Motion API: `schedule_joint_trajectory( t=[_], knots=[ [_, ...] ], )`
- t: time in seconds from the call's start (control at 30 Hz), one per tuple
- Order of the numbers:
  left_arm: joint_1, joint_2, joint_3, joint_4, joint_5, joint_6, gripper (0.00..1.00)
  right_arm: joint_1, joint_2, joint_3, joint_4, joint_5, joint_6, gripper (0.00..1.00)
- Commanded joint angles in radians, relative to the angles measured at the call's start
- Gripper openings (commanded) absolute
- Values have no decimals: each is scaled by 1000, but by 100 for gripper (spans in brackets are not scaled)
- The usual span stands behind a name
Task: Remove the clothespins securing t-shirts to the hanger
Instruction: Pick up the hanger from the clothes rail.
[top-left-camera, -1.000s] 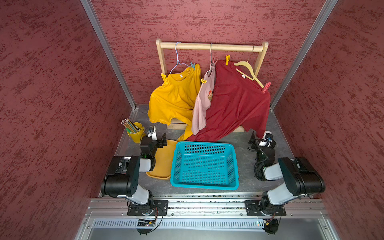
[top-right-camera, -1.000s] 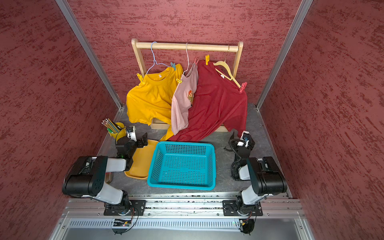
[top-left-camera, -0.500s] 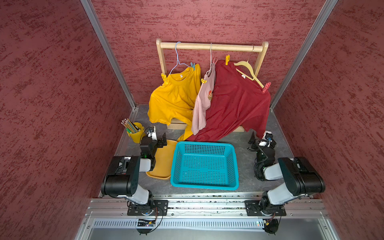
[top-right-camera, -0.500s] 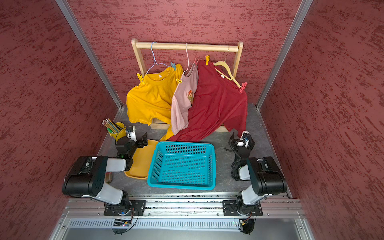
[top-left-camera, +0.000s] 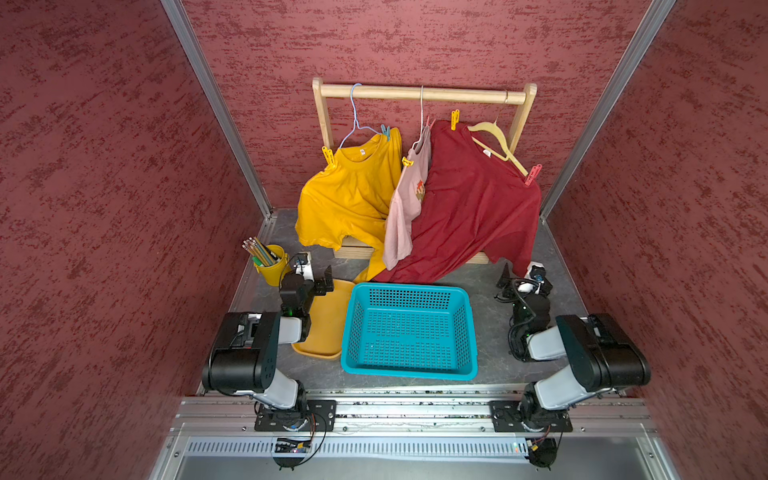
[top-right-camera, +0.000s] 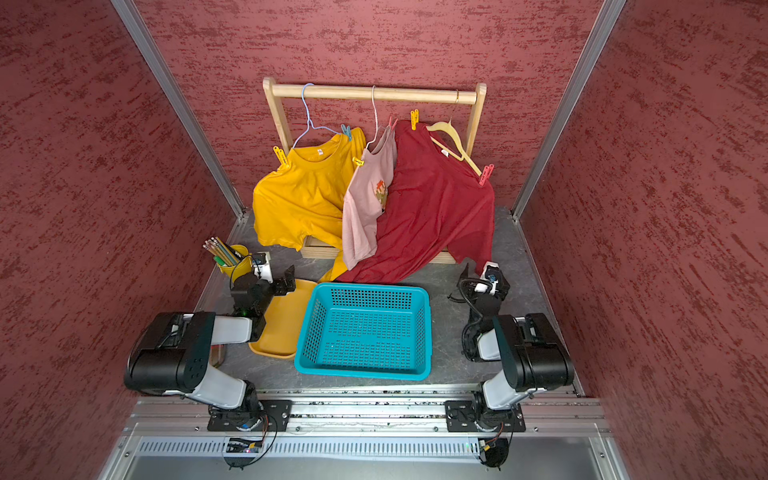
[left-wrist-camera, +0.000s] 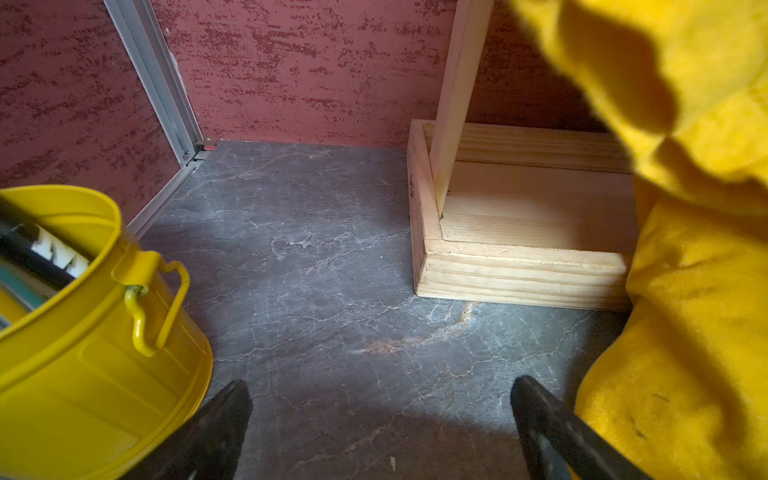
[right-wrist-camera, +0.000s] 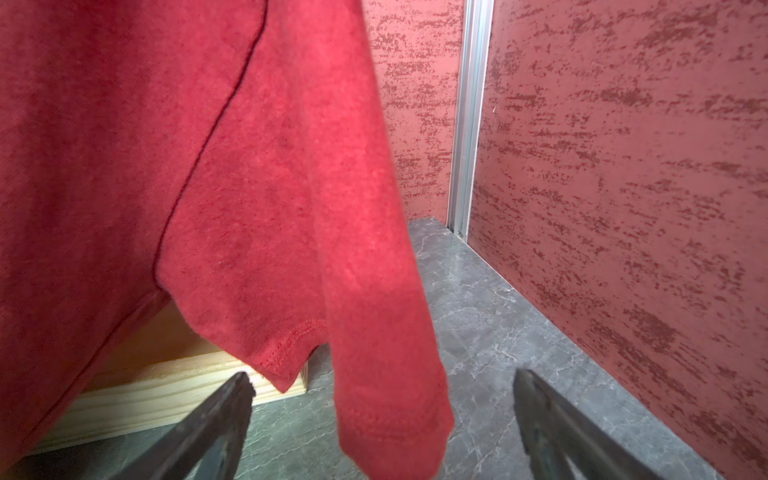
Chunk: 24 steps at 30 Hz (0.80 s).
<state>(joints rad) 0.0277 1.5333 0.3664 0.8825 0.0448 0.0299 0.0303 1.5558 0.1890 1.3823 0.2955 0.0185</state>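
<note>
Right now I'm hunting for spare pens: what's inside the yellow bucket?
The yellow bucket holds a bundle of coloured pencils, leaning, ends sticking out above the rim. Its bottom is hidden by them and by its own wall.

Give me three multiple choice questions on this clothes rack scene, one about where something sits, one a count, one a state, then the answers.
1. Where does the yellow bucket of pencils stand?
A. at the table's left edge, close to the left gripper
B. at its right edge
C. at its front middle
2. How many t-shirts hang on the wooden rack?
A. two
B. three
C. five
3. How do the left gripper and right gripper stand?
A. both open
B. both shut
C. left shut, right open
Answers: 1 A, both top views show the bucket at that edge beside that gripper. 2 B, one mustard, one pale pink, one dark red. 3 A, each wrist view shows jaws far apart, clamping nothing.
</note>
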Motion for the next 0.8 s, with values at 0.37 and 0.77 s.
schedule_joint_trajectory(
  t=[0.37,0.77],
  knots=[
    [-69,-271,5,-171,-205,-5,100,-6,-166,-13,-89,0,8,99],
    [-88,-725,202,-867,-148,-297,100,-6,-610,529,-1338,-53,275,99]
  ],
)
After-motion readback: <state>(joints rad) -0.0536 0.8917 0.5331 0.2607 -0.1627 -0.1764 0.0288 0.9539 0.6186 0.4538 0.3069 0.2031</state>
